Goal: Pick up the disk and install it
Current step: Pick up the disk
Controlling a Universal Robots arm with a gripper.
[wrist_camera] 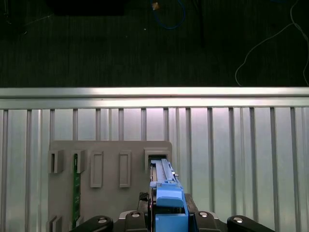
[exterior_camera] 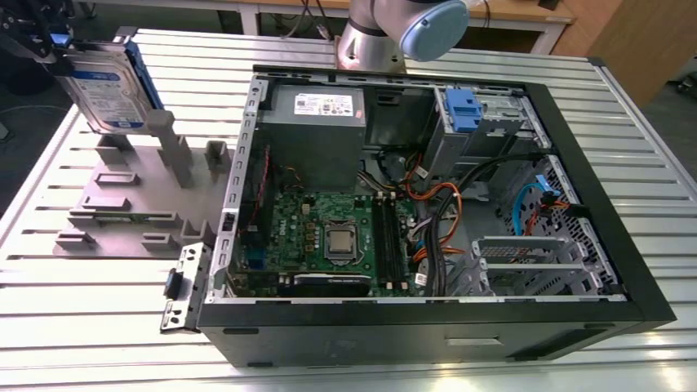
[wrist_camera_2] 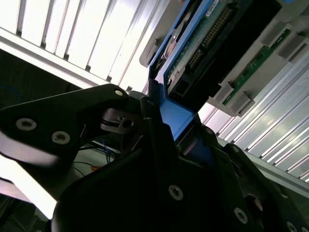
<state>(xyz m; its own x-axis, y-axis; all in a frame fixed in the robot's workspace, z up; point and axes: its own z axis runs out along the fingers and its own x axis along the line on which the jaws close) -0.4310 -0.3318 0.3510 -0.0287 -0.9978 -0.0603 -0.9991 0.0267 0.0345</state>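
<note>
**Disk held at the stand, left of the computer**

The gripper (exterior_camera: 49, 45) is closed on the blue bracket edge of the disk (exterior_camera: 104, 86) and holds it nearly upright with the label showing. The disk is at the far left of the exterior view, its lower end by the grey stand (exterior_camera: 120, 192); I cannot tell if they touch. The open computer case (exterior_camera: 566, 163) is well apart to the right on the slatted table (exterior_camera: 65, 327).

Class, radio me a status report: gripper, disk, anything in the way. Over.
Gripper shut on disk. It hangs upright above grey rack, outside open case. No obstruction seen around it.
</note>
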